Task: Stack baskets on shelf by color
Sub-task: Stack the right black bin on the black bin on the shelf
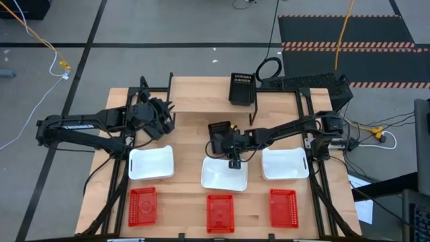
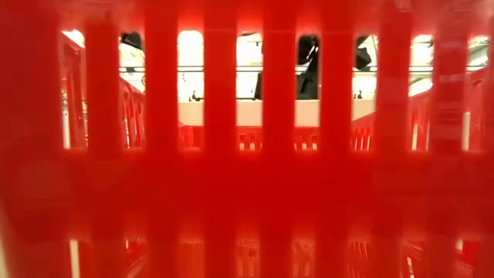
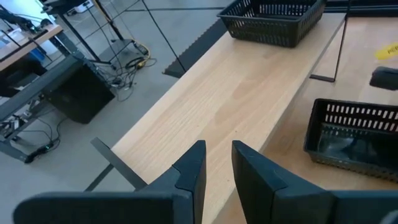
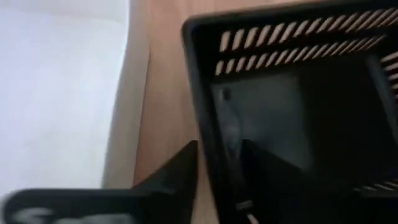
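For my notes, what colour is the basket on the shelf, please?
Black, clearest in the high view.

We see a yellow cable point(image 1: 345, 30) crossing a black floor mat with striped edges point(image 1: 346, 42).

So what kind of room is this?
Probably a robot lab or workshop: two dark arms are mounted at a wooden table, cables trail over a grey floor, and striped warning tape marks it.

We find no readable text here. The left arm point(image 1: 74, 125) carries white lettering too small to make out, and a yellow label point(image 3: 387, 52) on the right arm shows only illegible dark marks.
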Controlling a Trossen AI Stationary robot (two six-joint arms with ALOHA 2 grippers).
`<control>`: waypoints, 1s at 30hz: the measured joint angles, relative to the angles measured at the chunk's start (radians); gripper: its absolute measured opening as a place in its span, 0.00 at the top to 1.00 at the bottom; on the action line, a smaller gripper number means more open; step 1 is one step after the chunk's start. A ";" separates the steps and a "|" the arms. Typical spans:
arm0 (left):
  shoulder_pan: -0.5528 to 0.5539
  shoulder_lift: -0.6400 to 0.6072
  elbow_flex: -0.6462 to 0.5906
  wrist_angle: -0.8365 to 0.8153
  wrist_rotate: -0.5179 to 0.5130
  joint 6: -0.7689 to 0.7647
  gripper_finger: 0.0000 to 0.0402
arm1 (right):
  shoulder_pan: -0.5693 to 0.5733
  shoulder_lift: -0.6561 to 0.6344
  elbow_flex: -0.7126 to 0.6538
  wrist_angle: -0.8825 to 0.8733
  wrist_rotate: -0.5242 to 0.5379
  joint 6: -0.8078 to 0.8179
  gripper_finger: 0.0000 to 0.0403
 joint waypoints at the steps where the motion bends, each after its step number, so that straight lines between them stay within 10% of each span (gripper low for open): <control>1: 0.000 0.000 0.000 0.000 0.000 0.000 0.80 | 0.000 -0.016 0.000 -0.004 0.000 -0.011 0.88; 12: 0.001 0.000 0.000 0.000 0.000 0.001 0.80 | 0.044 -0.295 0.165 -0.028 -0.175 -0.043 0.99; 20: 0.001 0.000 0.000 0.000 0.009 0.000 0.80 | 0.000 -0.323 0.468 -0.331 0.347 -0.420 0.99; 30: 0.001 0.000 0.000 -0.030 0.013 -0.003 0.80 | -0.320 -0.308 0.476 -0.521 0.259 -0.453 1.00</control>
